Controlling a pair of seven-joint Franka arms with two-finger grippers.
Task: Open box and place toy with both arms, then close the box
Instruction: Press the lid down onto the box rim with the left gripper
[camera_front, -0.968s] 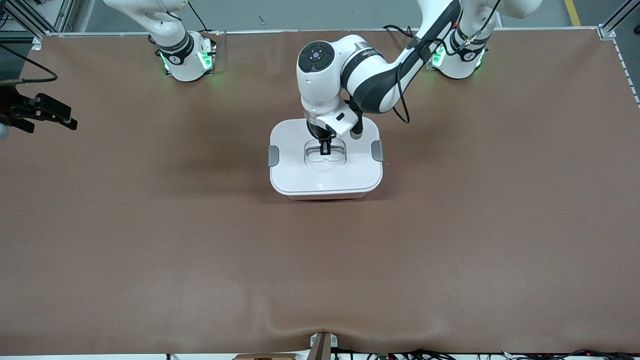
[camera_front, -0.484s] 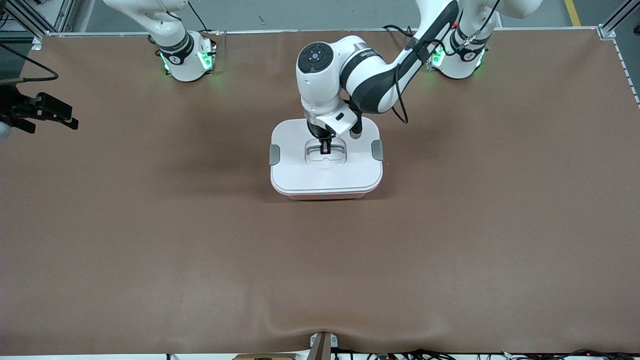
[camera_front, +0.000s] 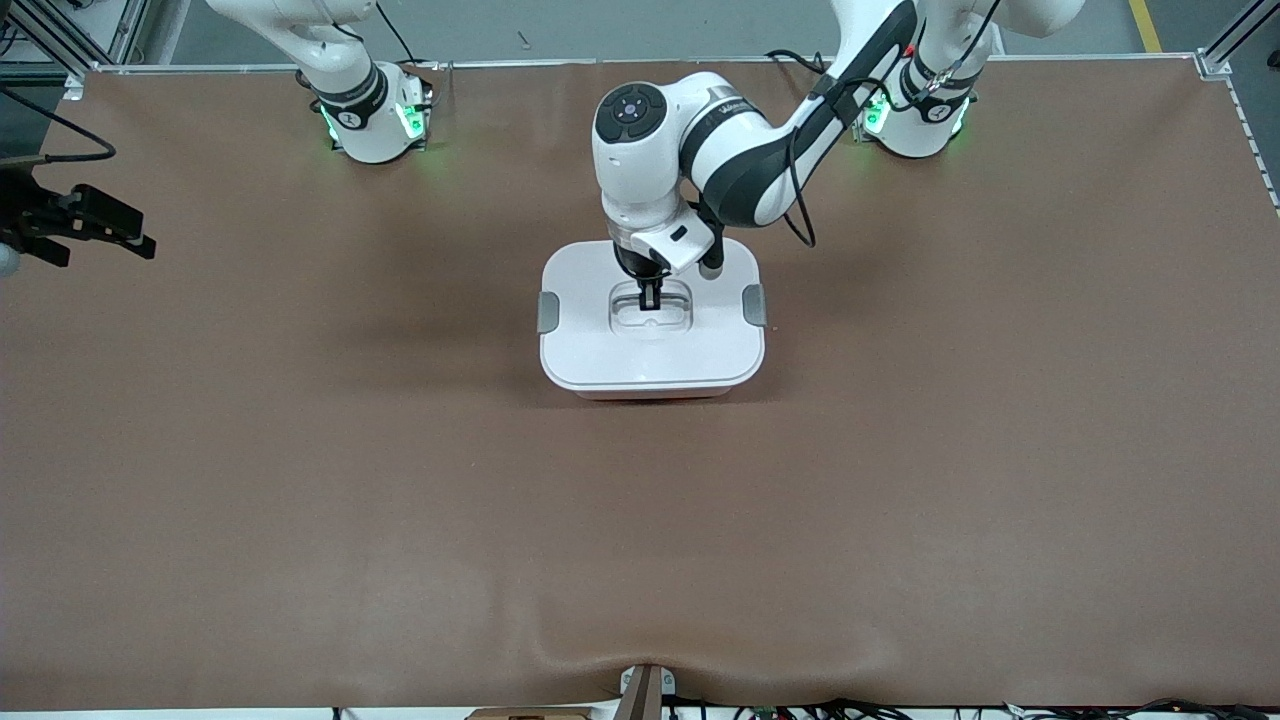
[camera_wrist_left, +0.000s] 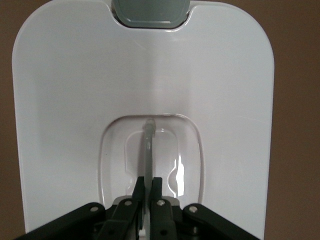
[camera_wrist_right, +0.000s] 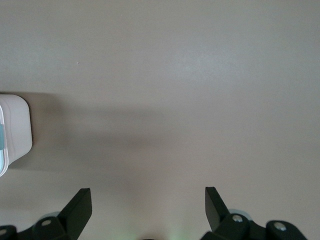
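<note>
The box (camera_front: 652, 318) sat in the frame's centre on the worktop (camera_front: 300, 450), lid on. The left tool (camera_front: 650, 300) pinched its handle (camera_wrist_left: 148, 150) (keep pulls vertical). The right tool (camera_wrist_right: 147, 200) waited open, upper left.

The box (camera_front: 652, 345) at upper centre, with the left gripper (camera_front: 650, 297) clamped in its lid recess, is the sole obstacle; bare table (camera_front: 640, 540) fills the lower frame.
</note>
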